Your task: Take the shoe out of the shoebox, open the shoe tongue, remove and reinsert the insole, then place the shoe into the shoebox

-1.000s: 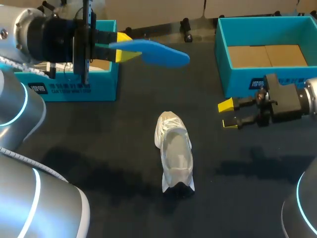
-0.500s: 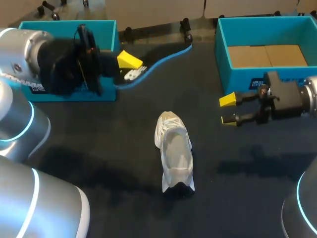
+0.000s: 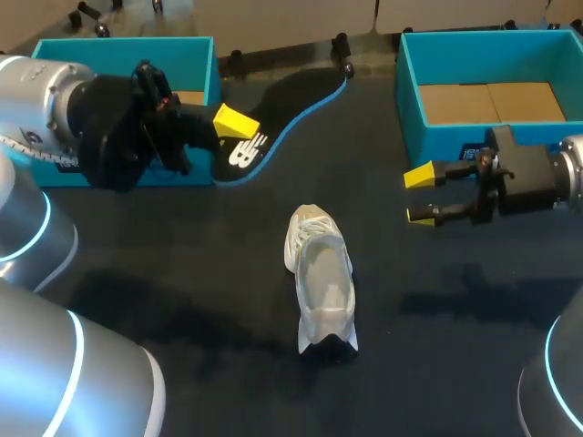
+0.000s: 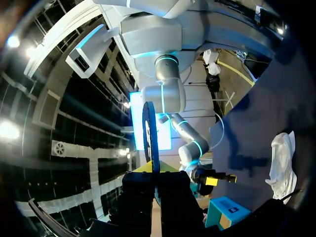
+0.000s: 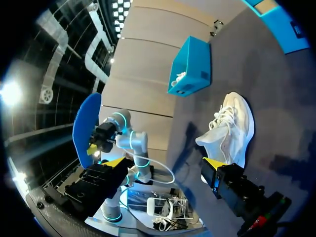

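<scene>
Insole held clear of the shoe, judged to be ahead of reinsertion. The left gripper [image 3: 239, 137] is closed on one end of the insole [image 3: 284, 111], whose dark printed face is turned to the overhead camera. Seen from the left wrist, it stands edge-on between the fingers. The insole hangs above the table to the right of the left shoebox [image 3: 187, 55], at about 11 o'clock from the shoe [image 3: 322, 278]. The white shoe lies alone near the table's middle, its long axis running from 12 to 6 o'clock, well apart from both grippers. The right gripper [image 3: 419, 195] hovers at about 2 o'clock from the shoe, in front of the right shoebox [image 3: 410, 100], fingers spread and holding nothing. To seat the insole well, the right gripper should probably first steady the shoe or hold its tongue back, since nothing braces the shoe and it is likely to slide under a push. The left arm should then bring the insole in line with the shoe's long axis, lead with the free end, feed it in at a shallow angle, and release only once the gripped end lies inside the opening.
</scene>
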{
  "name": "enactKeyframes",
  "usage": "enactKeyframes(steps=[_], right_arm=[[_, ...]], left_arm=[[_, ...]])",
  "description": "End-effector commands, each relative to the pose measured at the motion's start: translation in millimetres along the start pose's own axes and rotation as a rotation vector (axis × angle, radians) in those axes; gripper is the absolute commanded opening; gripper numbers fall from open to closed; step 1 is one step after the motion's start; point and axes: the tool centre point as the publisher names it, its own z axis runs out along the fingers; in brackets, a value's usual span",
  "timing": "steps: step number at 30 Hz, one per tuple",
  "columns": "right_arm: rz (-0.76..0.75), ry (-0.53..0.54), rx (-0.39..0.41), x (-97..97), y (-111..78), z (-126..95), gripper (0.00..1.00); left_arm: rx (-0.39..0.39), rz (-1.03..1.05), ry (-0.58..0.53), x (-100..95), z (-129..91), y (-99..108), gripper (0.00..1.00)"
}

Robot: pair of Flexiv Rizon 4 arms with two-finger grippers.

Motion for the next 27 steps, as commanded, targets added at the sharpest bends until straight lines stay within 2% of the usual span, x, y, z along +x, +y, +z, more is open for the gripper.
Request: enactKeyframes(steps=[1, 2, 4, 5, 16, 21, 27], right_arm=[[0.0, -0.001, -0.001, -0.3, -0.2, 0.7, 1.0], [0.0, -0.001, -0.001, -0.3, -0.2, 0.7, 1.0], [0.0, -0.001, -0.001, -0.3, -0.2, 0.7, 1.0], [0.0, -0.001, -0.001, -0.3, -0.2, 0.7, 1.0], [0.0, -0.001, -0.001, -0.3, -0.2, 0.7, 1.0], [0.0, -0.001, -0.001, -0.3, -0.2, 0.7, 1.0], [0.0, -0.001, -0.001, -0.3, -0.2, 0.7, 1.0]], left_arm=[[0.001, 0.002, 0.0, 0.4, 0.8, 0.9, 0.0], [-0.028, 0.082, 0.038, 5.8, 3.3, 2.1, 0.0], [-0.046, 0.091, 0.061, 18.0, 3.4, 5.0, 0.0], [-0.089, 0.175, 0.119, 24.4, 2.6, 6.0, 0.0], [-0.296, 0.278, 0.268, 82.5, -7.4, 25.2, 0.0], [-0.335, 0.286, 0.296, 107.7, -7.2, 28.3, 0.0], [-0.365, 0.303, 0.311, 124.4, -10.6, 35.2, 0.0]])
